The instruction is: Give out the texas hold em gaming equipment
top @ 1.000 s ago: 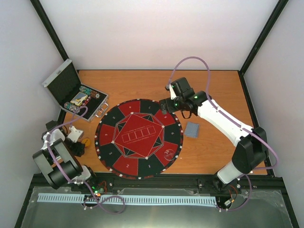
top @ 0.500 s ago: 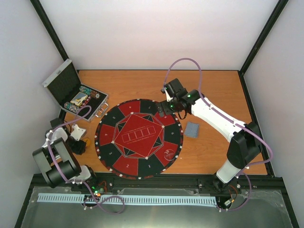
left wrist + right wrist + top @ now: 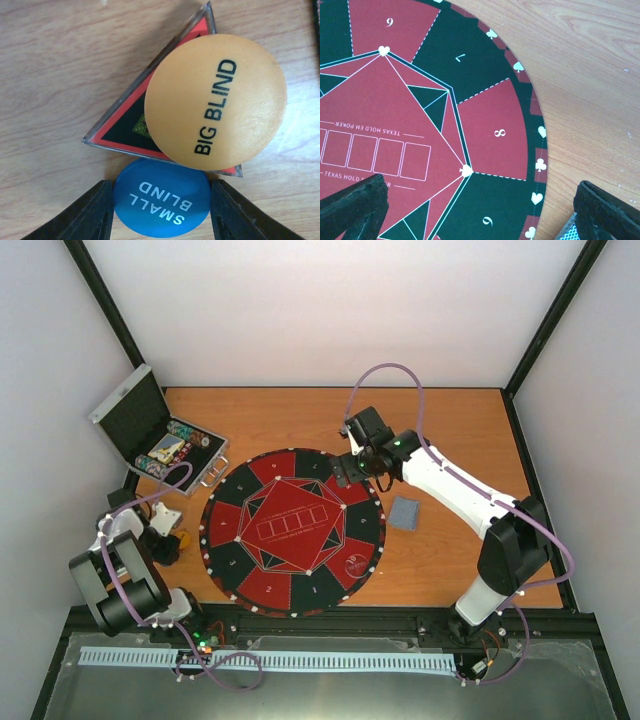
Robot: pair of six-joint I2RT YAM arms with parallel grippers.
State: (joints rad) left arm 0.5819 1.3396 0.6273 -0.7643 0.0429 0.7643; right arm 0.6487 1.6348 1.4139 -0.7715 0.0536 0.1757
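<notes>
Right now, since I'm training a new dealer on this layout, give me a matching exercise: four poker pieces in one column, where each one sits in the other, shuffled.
Things:
1. blue Small Blind button
2. orange Big Blind button
3. triangular marker
4. stack of cards

Places:
A. on the table, right of the mat
B. partly covered by a button
C. between the fingers of the left claw
D. lying on the triangle

Pairs: 1-C, 2-D, 3-B, 4-A
</notes>
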